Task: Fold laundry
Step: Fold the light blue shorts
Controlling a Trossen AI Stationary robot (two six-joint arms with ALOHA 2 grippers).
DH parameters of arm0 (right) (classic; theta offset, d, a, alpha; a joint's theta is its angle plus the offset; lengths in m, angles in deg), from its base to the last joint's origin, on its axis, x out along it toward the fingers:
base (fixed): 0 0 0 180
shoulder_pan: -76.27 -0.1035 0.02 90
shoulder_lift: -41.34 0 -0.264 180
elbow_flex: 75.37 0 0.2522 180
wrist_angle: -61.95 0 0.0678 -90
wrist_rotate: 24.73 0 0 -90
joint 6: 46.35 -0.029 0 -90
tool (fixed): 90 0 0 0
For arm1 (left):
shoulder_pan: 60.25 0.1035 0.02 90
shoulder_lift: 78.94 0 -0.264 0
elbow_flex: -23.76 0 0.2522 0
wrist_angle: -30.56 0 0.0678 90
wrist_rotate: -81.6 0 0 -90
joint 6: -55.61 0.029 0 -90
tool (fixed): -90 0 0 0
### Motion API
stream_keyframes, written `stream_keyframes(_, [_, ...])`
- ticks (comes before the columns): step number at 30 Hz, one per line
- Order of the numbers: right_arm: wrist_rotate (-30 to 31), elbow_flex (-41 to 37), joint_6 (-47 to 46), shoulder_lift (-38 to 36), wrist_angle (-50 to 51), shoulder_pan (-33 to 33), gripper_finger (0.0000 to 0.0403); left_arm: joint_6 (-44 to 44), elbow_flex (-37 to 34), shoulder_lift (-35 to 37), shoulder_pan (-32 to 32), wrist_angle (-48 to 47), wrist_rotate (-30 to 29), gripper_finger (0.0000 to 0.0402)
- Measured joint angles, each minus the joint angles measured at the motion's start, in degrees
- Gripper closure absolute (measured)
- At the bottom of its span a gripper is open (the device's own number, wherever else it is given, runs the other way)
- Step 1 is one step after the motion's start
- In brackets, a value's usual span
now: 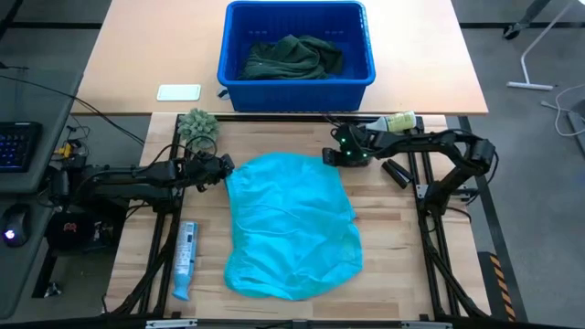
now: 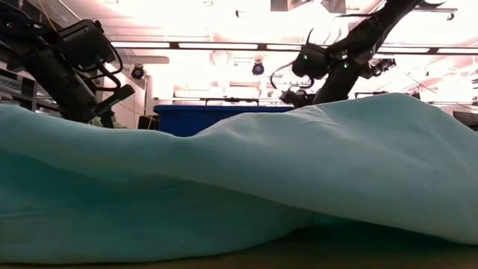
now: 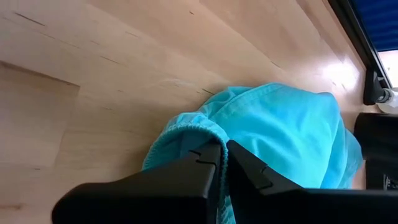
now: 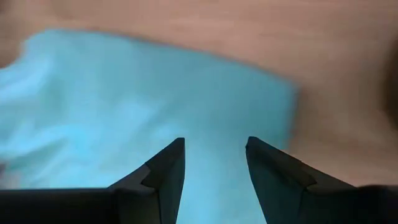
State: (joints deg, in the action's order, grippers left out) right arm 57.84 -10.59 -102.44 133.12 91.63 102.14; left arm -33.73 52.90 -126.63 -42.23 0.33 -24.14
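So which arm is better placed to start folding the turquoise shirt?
Probably left: the left gripper is shut on the shirt's hem, while the right gripper hangs open above it.

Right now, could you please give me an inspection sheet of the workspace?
Surface: wooden table, bare around the cloth.
Job's things: turquoise shirt spread flat at centre; dark green garment in the blue bin.
Clutter: succulent plant, blue-and-white packet, pale bottle, white card.
Grippers: left gripper shut on the shirt's hem at its left edge; right gripper open above the shirt's far right corner.
Cables: loops by the left gripper.
Surroundings: keyboard and mouse at left.
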Motion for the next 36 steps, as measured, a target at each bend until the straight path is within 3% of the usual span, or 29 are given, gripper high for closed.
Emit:
stream_keyframes(3, [-4.57, 0.96, 0.54, -0.18, -3.96, 0.01, 0.0247, 0.02, 0.00, -0.01, 0.00, 0.04, -0.14, 0.0401])
stream_keyframes(10, [-6.18, 2.65, 5.34, 0.32, -20.32, -0.74, 0.0247, 0.01, 0.00, 0.00, 0.00, -0.01, -0.24, 0.0401])
stream_keyframes(16, [-6.80, 2.47, 8.62, 4.40, -21.93, 3.34, 0.0247, 0.02, 0.00, -0.01, 0.00, 0.04, -0.16, 0.0401])
stream_keyframes(25, [-15.11, 2.43, 8.60, 12.31, -32.27, 5.91, 0.0247, 0.00, 0.00, -0.01, 0.00, 0.06, 0.22, 0.0401])
stream_keyframes(36, [-15.73, 2.46, 16.91, 12.47, -18.79, 6.55, 0.0247, 0.00, 0.00, 0.00, 0.00, 0.02, 0.20, 0.0401])
